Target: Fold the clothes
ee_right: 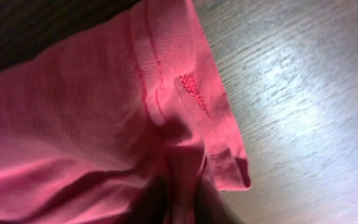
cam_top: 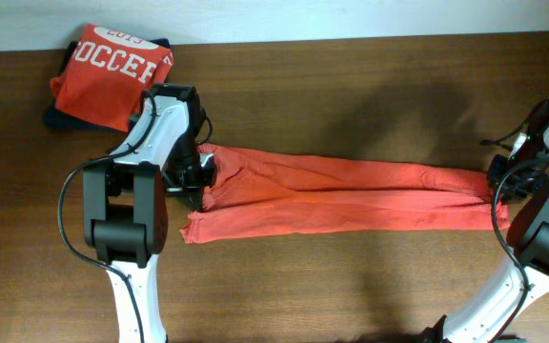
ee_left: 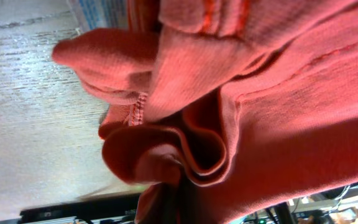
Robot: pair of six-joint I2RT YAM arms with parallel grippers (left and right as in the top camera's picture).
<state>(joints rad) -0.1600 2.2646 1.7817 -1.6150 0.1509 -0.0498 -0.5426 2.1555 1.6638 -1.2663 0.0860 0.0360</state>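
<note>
Here, an orange-red T-shirt (cam_top: pixel 351 195) lies stretched into a long, wrinkled band across the middle of a dark wooden table (cam_top: pixel 351 286). The left gripper (cam_top: pixel 200 177) sits at its left end, the right gripper (cam_top: pixel 497 188) at its right; both jaws are nearly closed on the cloth. A folded SOCCER shirt (cam_top: pixel 112 71) rests at the far-left corner.

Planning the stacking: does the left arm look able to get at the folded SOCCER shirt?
Probably yes: the folded shirt lies near the left pincer, nothing between, though that pincer is at the stretched shirt.
</note>
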